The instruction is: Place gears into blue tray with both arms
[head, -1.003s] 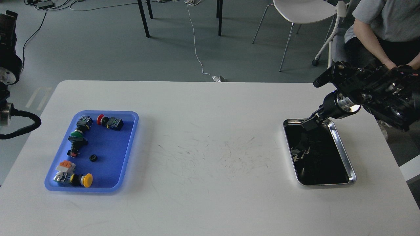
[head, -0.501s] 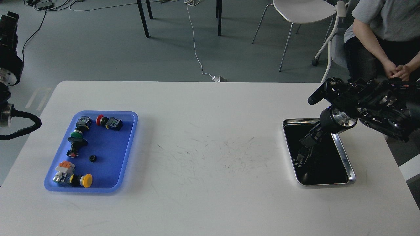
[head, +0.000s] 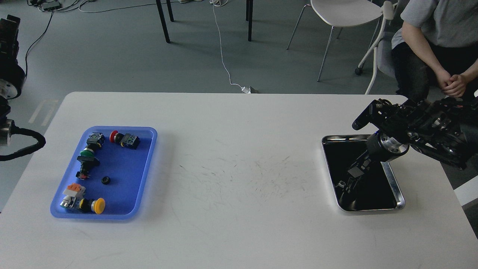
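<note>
Your right claw (head: pixel 354 173) hangs low inside the steel tray (head: pixel 393 179) near the tabletop's right edge; dark on dark, you cannot tell if it is spread or pinching. One gear (head: pixel 106 180) already lies in the blue tray (head: pixel 147 157) at the left edge. Between both trays the tabletop (head: pixel 239 149) gives wide room. Your left claw is only partly in view.

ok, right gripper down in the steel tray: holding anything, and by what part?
Cannot tell. The right gripper is low inside the steel tray, dark against the tray's dark reflection, so neither its fingers nor any gear can be made out. Left gripper is only partly in view.
</note>
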`<state>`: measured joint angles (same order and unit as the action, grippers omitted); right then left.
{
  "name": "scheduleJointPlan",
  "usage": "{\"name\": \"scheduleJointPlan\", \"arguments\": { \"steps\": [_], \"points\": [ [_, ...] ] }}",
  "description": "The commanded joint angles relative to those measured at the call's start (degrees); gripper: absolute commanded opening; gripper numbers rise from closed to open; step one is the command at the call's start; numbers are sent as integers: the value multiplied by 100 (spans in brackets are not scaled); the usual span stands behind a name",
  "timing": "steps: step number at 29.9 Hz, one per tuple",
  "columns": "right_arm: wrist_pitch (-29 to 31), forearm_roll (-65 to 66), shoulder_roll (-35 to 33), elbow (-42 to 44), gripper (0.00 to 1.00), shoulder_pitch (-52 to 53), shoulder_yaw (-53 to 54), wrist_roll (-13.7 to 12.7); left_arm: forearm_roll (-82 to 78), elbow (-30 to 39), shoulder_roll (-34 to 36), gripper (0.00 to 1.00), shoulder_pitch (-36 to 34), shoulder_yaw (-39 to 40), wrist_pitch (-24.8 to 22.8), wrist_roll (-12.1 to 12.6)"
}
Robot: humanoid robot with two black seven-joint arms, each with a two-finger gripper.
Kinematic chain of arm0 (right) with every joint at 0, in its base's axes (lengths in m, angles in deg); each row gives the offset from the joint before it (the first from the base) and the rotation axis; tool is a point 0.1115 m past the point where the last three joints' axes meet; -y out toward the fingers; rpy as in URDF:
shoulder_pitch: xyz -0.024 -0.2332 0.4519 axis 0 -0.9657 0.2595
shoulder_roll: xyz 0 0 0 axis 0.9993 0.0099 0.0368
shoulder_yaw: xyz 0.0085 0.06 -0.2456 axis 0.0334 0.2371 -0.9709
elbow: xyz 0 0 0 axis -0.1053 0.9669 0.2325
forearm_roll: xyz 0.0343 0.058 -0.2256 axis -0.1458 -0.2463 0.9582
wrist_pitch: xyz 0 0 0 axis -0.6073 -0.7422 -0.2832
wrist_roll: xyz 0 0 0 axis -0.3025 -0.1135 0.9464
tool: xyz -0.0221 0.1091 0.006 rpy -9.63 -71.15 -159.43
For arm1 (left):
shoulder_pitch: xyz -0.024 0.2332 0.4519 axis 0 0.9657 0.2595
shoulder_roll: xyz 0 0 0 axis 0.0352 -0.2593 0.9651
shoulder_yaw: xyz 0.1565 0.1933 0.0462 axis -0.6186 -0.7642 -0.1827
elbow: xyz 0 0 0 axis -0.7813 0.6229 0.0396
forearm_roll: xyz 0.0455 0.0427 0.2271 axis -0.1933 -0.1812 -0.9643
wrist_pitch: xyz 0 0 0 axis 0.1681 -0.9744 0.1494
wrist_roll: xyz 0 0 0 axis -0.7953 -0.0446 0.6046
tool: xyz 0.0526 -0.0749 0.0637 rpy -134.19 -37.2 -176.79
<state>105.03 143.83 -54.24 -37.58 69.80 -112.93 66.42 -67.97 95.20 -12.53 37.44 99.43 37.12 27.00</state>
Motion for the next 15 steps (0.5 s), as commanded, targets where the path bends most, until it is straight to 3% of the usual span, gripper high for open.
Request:
{"name": "scheduleJointPlan", "arguments": {
  "steps": [1,15],
  "points": [
    [-21,0,27,49,70,-18,6,0,1,0,-3,90,0,0,0,0],
    [-56,-9,53,111,64,9,41,0,1,0,15,90,0,0,0,0]
  ]
}}
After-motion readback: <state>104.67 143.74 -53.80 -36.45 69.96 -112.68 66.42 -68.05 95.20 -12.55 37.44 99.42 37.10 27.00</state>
